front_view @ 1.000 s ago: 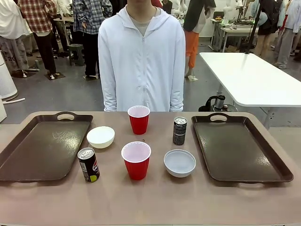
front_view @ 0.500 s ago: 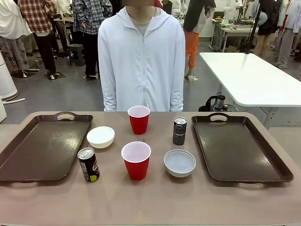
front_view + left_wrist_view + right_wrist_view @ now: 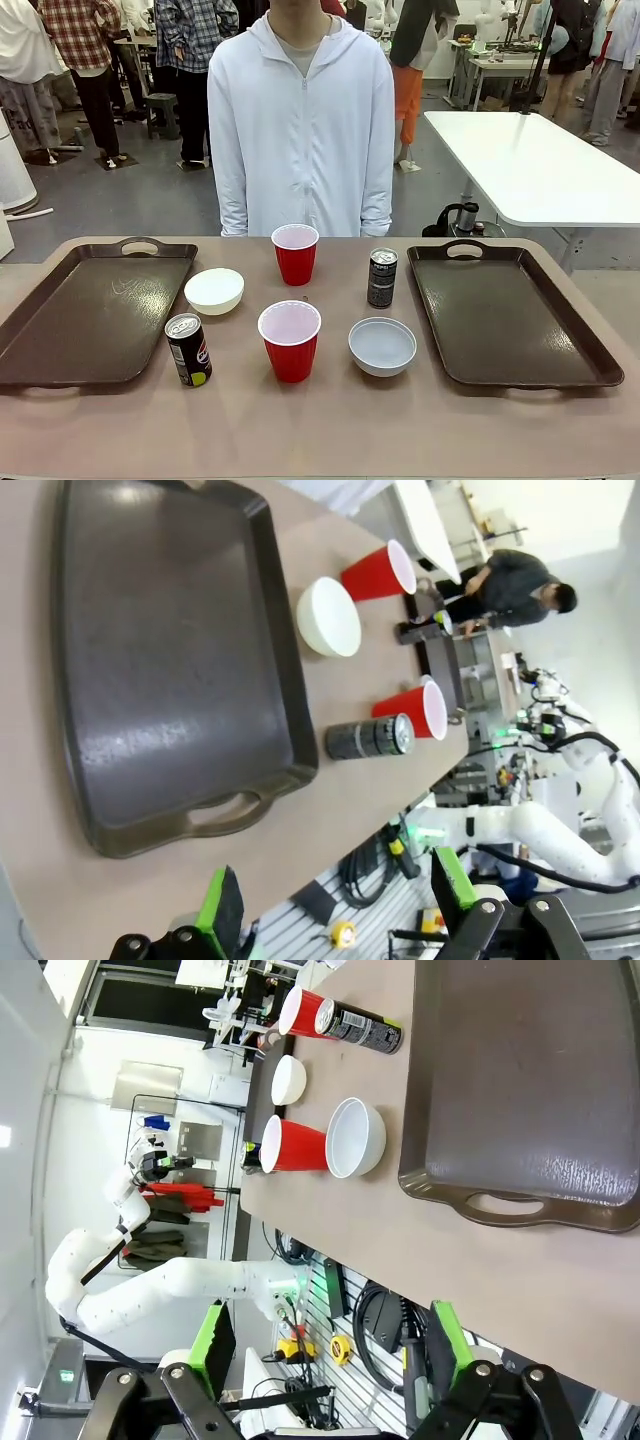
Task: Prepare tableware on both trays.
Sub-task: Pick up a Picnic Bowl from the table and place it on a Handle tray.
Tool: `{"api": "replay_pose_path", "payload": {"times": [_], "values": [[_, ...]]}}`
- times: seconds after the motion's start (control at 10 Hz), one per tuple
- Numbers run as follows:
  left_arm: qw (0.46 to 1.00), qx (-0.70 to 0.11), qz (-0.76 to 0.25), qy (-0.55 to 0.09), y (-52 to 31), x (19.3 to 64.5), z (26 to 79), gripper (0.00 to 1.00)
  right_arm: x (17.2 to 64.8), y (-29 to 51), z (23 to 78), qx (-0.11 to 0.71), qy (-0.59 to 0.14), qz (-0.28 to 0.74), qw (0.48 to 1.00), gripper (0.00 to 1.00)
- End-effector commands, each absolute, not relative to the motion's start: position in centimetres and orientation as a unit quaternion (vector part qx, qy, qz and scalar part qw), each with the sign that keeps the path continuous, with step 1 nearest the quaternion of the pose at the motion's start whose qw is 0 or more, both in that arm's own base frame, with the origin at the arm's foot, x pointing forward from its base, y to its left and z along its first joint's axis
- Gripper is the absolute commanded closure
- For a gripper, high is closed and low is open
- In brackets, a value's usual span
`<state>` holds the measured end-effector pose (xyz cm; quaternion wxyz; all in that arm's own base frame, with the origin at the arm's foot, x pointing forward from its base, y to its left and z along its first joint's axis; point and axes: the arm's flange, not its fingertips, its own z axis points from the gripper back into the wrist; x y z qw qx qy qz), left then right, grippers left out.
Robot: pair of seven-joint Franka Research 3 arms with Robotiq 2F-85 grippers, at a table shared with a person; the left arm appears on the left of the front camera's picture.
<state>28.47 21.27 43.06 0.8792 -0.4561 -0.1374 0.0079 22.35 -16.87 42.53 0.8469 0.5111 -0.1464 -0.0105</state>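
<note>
Red plastic cups (image 3: 290, 345) (image 3: 295, 255), round white bowls (image 3: 382, 347) (image 3: 214, 291) and slim dark cans (image 3: 188, 352) (image 3: 381, 279) stood mid-surface (image 3: 330, 430), likely bound for dark brown plastic trays (image 3: 90, 310) (image 3: 515, 320) at nine and three o'clock; left claw (image 3: 333, 875) and right claw (image 3: 328, 1320) gaped empty.

Lab hall: white worktable (image 3: 540, 165), standing people (image 3: 85, 60), cables (image 3: 385, 1325).

Left gripper (image 3: 332, 885) jaws wide apart; tray (image 3: 170, 660) ahead; bowl (image 3: 328, 617), can (image 3: 368, 738) beside tray.
</note>
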Motion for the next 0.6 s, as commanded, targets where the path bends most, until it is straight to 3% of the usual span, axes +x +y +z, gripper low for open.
{"api": "replay_pose_path", "payload": {"times": [0.0, 0.5], "values": [[0.891, -0.43, 0.004, -0.144, 21.2, 28.1, 43.0, 0.0, 21.3, -14.1, 41.3, 0.498, -0.15, -0.016, 0.854, 0.0], [0.879, -0.456, 0.008, -0.137, 21.3, 28.5, 43.1, 0.0, 22.3, -16.9, 42.5, 0.511, -0.146, -0.01, 0.847, 0.0]]}}
